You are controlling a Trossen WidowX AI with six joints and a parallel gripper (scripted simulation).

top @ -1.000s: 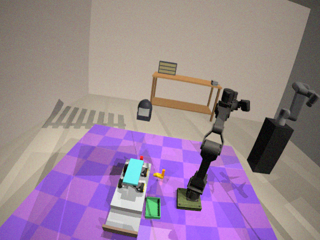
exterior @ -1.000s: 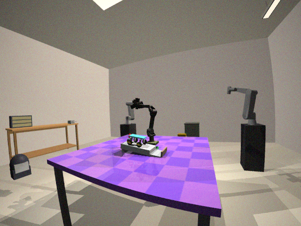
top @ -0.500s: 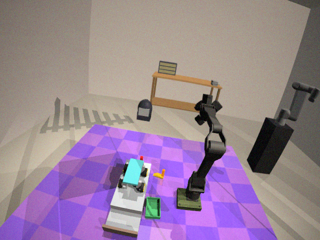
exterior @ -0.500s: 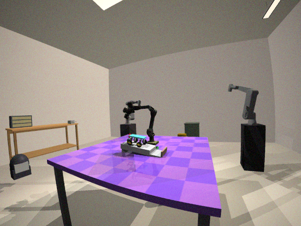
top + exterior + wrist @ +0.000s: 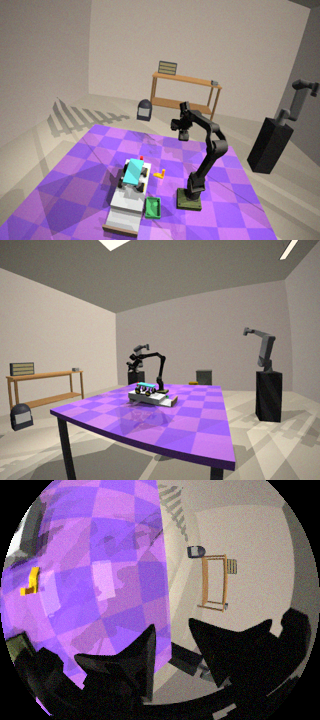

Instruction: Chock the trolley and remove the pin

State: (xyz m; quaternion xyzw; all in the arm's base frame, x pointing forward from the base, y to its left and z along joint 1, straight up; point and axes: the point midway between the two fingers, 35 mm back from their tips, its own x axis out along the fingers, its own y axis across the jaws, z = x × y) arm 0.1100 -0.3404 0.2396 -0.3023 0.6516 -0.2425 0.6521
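Observation:
The trolley, with a cyan top (image 5: 133, 171) (image 5: 146, 385), stands on the upper part of the white ramp (image 5: 127, 200) (image 5: 162, 399). The red-headed stop pin (image 5: 141, 157) (image 5: 138, 382) stands at its uphill end; its shaft is hidden. The yellow chock (image 5: 158, 175) (image 5: 33, 581) with its orange handle lies on the table beside the ramp, away from the wheels. The green tray (image 5: 153, 218) (image 5: 167, 396) sits beside the lower ramp. My gripper (image 5: 178, 131) (image 5: 130, 367) (image 5: 172, 624) is partly open and empty, high above the table's far part, touching nothing.
The ramp's low end has a brown end board (image 5: 120, 230) (image 5: 174, 400). My arm's green base plate (image 5: 182, 206) (image 5: 165, 391) stands right of the tray in the top view. Beyond the checkered table (image 5: 77, 160) are a wooden shelf (image 5: 188, 79) and a dark bin (image 5: 144, 109).

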